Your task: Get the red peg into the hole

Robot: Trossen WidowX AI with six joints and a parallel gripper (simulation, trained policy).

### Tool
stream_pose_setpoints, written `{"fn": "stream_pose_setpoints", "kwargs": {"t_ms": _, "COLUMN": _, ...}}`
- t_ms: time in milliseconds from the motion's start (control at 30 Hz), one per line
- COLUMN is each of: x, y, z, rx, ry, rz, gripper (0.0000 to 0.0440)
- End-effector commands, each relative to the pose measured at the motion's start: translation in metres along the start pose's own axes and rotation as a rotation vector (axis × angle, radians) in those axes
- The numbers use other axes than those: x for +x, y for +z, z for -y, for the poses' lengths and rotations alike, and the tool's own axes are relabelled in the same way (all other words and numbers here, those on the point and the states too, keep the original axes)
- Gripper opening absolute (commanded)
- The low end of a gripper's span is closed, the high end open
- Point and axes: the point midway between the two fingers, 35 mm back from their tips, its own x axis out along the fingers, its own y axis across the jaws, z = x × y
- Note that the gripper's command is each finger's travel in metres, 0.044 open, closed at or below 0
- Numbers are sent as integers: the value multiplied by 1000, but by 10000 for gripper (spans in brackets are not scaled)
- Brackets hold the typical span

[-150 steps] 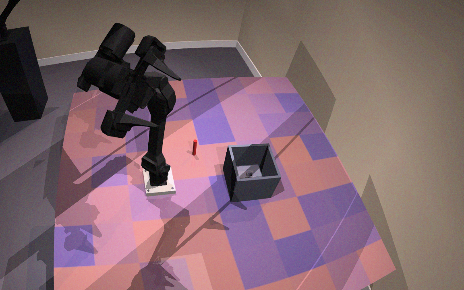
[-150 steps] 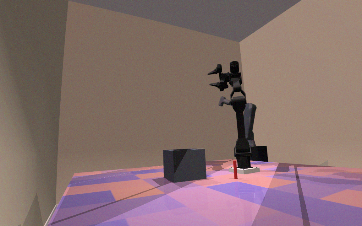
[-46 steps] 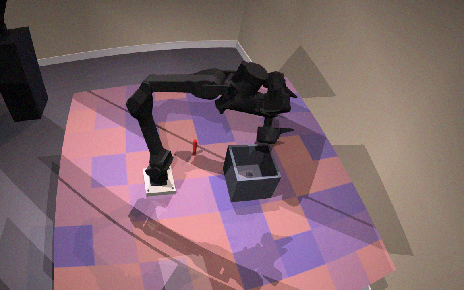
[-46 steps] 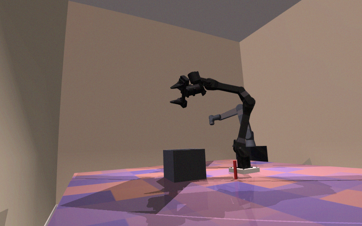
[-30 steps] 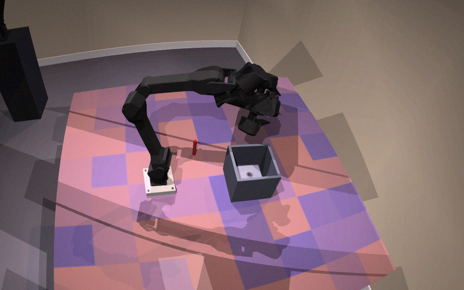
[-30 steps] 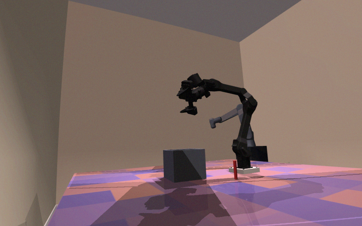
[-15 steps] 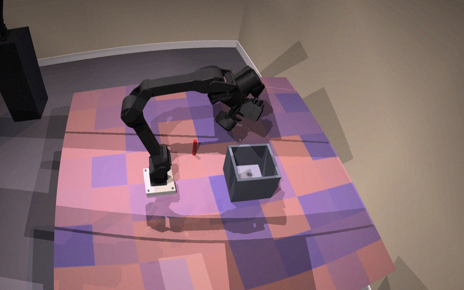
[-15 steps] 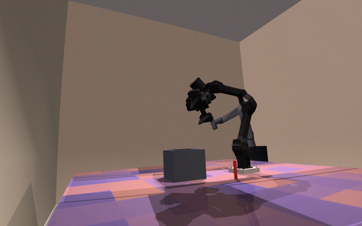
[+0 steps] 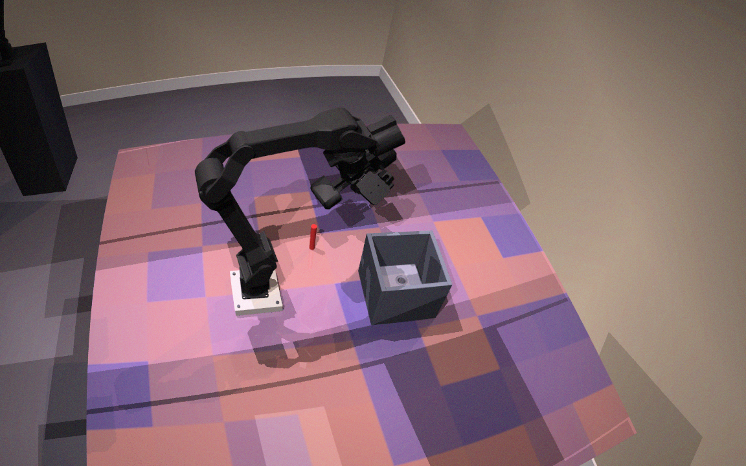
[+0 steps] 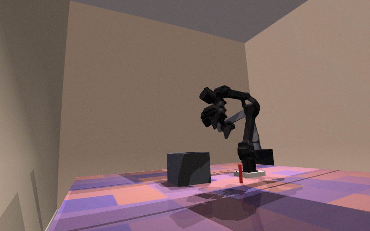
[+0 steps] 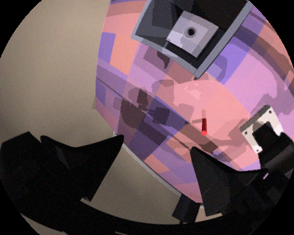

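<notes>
While the wrist view cropped the open-topped gray box (image 9: 408, 305) (image 10: 193, 169) (image 11: 223, 42), its holed plate (image 9: 390, 277) (image 11: 204, 36) lay inside; the pincer (image 9: 358, 195) (image 10: 221, 132) (image 11: 158, 145) was spread.

The top view looks steeply down from high above the gripper (image 9: 352, 194) (image 10: 220, 132) (image 11: 157, 141). The exterior view faces it from farther out, below tool height, near tabletop level. The wrist view is closest, looking past the fingertips. Top and wrist views share the box interior (image 9: 401, 269) (image 11: 192, 32).

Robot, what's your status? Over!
Gripper open, nothing held. Peg upright outside box. Nothing seen blocking peg. Over.
</notes>
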Motion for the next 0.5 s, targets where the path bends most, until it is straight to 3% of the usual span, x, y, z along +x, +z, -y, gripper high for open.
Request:
{"fn": "stream_pose_setpoints", "kwargs": {"t_ms": 0, "x": 14, "y": -10, "z": 21, "rx": 51, "ry": -110, "rz": -20, "gripper": 438}}
{"fn": "stream_pose_setpoints", "kwargs": {"t_ms": 467, "x": 46, "y": -31, "z": 74, "rx": 162, "ry": -393, "rz": 7, "gripper": 440}}
